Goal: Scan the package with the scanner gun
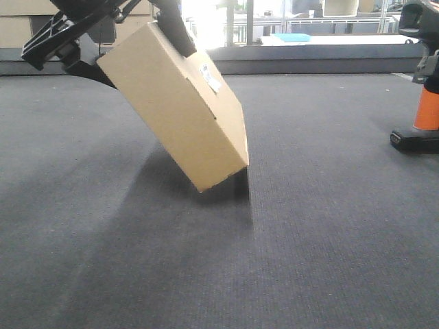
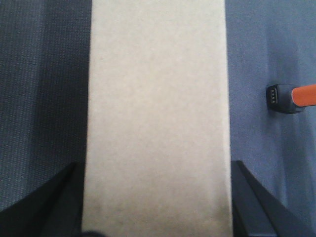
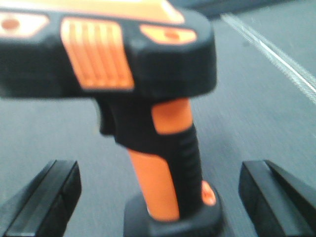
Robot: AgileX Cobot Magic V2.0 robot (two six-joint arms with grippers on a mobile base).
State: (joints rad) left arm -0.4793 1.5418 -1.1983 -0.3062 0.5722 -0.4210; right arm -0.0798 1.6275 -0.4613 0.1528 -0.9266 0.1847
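The package [image 1: 180, 103] is a flat tan cardboard box with a small white label [image 1: 210, 77] on its upper edge face. It hangs tilted, its low corner close to the grey carpet. My left gripper [image 1: 130, 41] is shut on its upper end. In the left wrist view the package [image 2: 157, 98] fills the space between the black fingers [image 2: 249, 197]. The scanner gun [image 1: 425, 113] stands upright on its black base at the far right. In the right wrist view my right gripper [image 3: 160, 197] is open, a finger [image 3: 49, 197] on each side of the scanner gun's [image 3: 170, 148] orange handle, not touching it.
Grey carpet [image 1: 309, 260] covers the whole work surface. A pale strip [image 3: 276, 54] runs across it beyond the scanner. Stacked cardboard boxes [image 1: 14, 20] stand at the back left, and a white table with a blue item [image 1: 291, 38] at the back.
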